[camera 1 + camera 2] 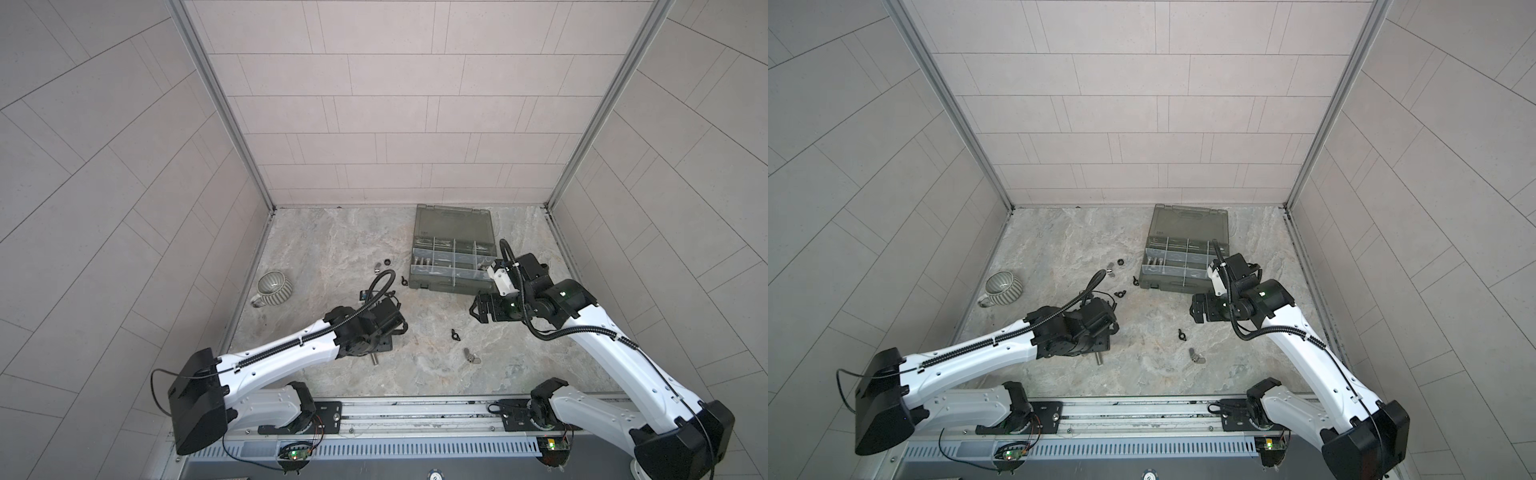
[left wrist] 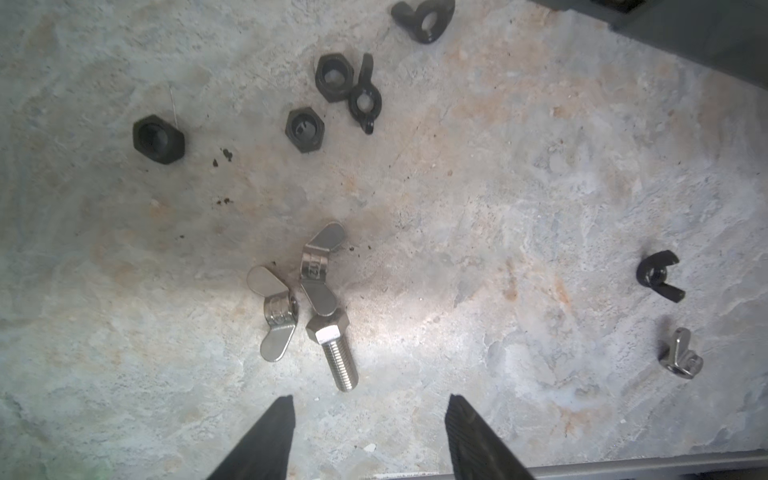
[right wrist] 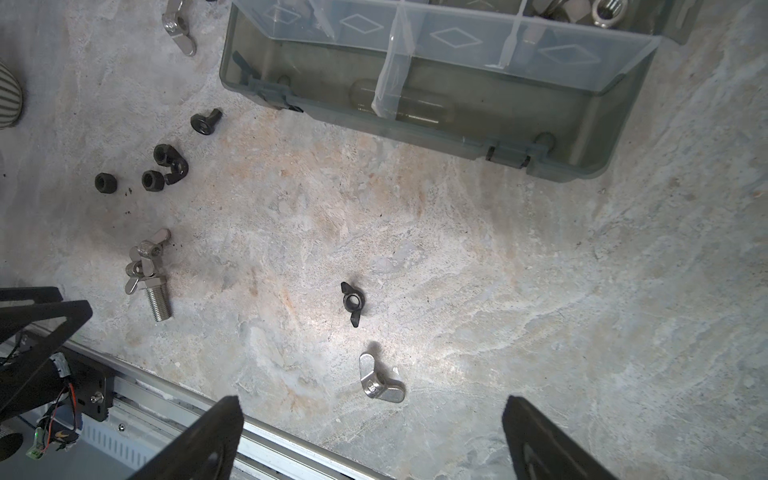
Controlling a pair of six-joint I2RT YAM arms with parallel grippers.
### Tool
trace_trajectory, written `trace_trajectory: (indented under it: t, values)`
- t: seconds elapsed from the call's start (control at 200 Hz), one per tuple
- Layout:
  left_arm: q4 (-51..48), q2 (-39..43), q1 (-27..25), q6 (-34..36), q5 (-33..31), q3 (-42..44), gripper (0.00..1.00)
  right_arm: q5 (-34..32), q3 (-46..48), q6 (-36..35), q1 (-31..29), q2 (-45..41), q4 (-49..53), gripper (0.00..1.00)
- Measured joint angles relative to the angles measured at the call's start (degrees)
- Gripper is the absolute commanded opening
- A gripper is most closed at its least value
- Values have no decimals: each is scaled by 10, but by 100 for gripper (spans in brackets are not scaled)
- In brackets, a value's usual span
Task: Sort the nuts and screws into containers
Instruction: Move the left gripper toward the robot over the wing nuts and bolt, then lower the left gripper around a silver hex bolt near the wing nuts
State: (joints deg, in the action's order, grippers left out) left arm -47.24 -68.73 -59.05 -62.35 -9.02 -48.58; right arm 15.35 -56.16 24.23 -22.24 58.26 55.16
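Note:
A silver screw (image 2: 334, 353) lies on the stone table just beyond my left gripper (image 2: 370, 409), whose jaws stand apart with nothing between them. Two silver wing nuts (image 2: 276, 316) touch the screw's head. Several black hex and wing nuts (image 2: 305, 129) lie farther out. My right gripper (image 3: 372, 409) hangs wide open above a silver wing nut (image 3: 380, 380), with a black wing nut (image 3: 352, 302) beyond it. The grey organizer box (image 1: 419, 280) sits open at the back right, and a few screws (image 1: 424, 262) lie in one of its containers.
A ribbed mug (image 1: 272, 286) stands near the left wall. A black hex nut (image 1: 386, 262) and a silver wing nut (image 1: 377, 266) lie left of the box. The metal rail (image 3: 266, 440) runs along the table's front edge, close under both grippers.

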Motion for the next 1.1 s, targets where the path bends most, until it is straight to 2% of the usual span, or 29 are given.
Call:
trace_trajectory:
  t: [0.125,0.455,0.735,1.101]
  values:
    - [1,-9,-29,-41,-17,2,61,0,8,-1,0,-18,12,99]
    - [42,-19,-32,-112,-29,78,60,-6,9,-7,-2,-59,49,99]
    - [90,-68,-30,-127,-29,82,58,-13,9,-12,-2,-61,60,99]
    - [143,-96,11,-132,1,105,49,-30,5,-20,-2,-42,64,99]
